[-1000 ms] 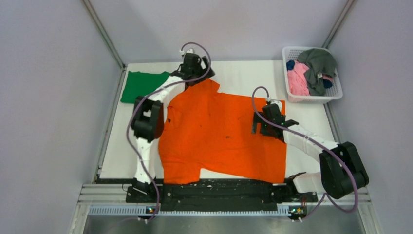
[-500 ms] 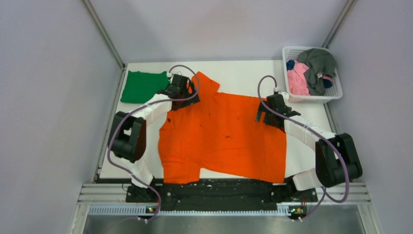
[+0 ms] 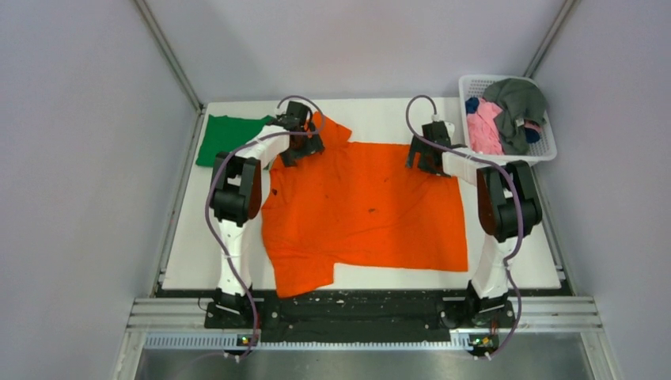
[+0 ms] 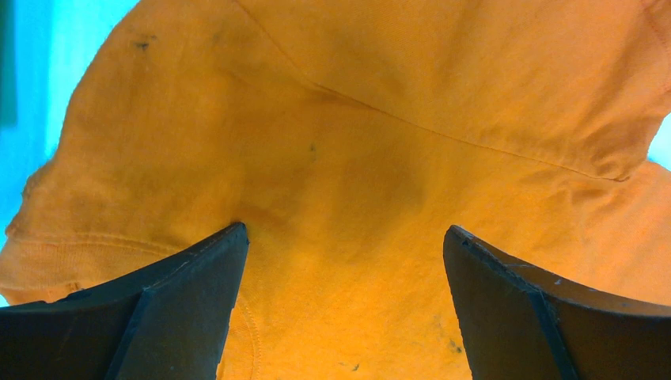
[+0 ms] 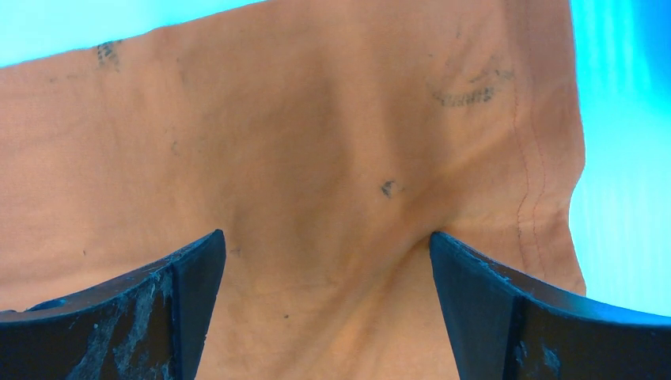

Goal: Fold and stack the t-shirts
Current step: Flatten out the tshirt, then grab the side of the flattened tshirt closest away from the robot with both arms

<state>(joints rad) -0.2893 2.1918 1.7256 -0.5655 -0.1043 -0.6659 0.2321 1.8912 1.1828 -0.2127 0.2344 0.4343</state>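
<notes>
- The orange t-shirt (image 3: pixel 364 210) lies spread across the middle of the desk (image 3: pixel 380 111).
- The left end effector (image 3: pixel 304 145), fingers apart, rests on its far left part.
- The right end effector (image 3: pixel 424 160), fingers apart, rests on its far right corner.
- A green t-shirt (image 3: pixel 225 138) lies at the far left.

Your orange t-shirt (image 3: pixel 364 210) lay spread nearly flat across the worktop (image 3: pixel 380 111), dark-specked, sleeves at its left end. The green t-shirt (image 3: pixel 225 140) lay folded at the far-left corner. A pink t-shirt (image 3: pixel 483 131), grey t-shirt (image 3: pixel 518 103) and dark blue t-shirt (image 3: pixel 472 104) sat crumpled in the far-right basket (image 3: pixel 506 161).
</notes>
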